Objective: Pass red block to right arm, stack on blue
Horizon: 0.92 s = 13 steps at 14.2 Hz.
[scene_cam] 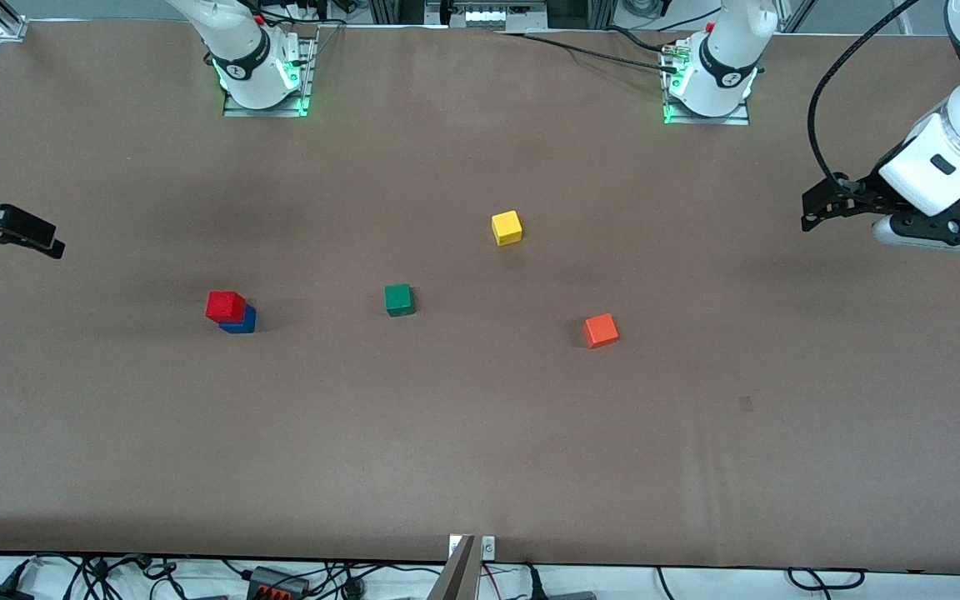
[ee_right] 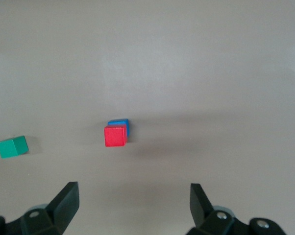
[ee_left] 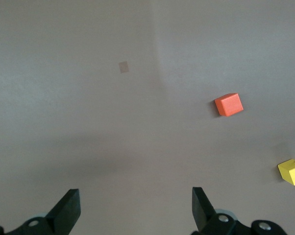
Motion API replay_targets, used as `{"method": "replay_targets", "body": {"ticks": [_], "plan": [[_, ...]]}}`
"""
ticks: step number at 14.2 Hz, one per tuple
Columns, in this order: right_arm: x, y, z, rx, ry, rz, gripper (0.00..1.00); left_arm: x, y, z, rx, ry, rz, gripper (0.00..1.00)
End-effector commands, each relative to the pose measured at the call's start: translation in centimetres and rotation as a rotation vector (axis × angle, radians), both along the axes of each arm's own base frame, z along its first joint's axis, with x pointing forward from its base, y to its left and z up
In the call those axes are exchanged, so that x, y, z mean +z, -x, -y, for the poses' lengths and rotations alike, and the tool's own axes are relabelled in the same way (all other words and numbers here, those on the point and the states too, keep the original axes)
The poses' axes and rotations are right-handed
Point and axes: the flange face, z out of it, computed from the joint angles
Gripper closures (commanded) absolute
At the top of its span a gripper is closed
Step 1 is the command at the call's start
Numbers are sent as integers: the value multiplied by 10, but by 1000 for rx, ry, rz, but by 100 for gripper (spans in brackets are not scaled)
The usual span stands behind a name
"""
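table [scene_cam: 480,467]: matt brown paper-like cover | red block [scene_cam: 224,306]: smooth, painted look

Red block [scene_cam: 225,306] stacked on blue cube [scene_cam: 242,322], slightly offset, toward right arm's end

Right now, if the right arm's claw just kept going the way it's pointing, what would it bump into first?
Probably bare table. The right claw hangs open, empty, above the table's right-arm end. The red block, stacked on the blue block, sits near its line, but depth is unclear, so it might reach that first.
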Motion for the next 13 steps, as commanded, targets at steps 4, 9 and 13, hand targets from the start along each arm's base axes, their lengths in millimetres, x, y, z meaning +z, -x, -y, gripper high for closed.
{"method": "replay_targets", "body": {"ticks": [4, 9, 13], "plan": [[-1, 26, 2, 12, 24, 0, 0, 8, 3, -1, 3, 11, -3, 0], [-4, 28, 2, 12, 25, -5, 0, 8, 3, -1, 3, 11, -3, 0], [-7, 29, 3, 9, 25, -14, 0, 7, 3, -1, 3, 11, -4, 0]]}}
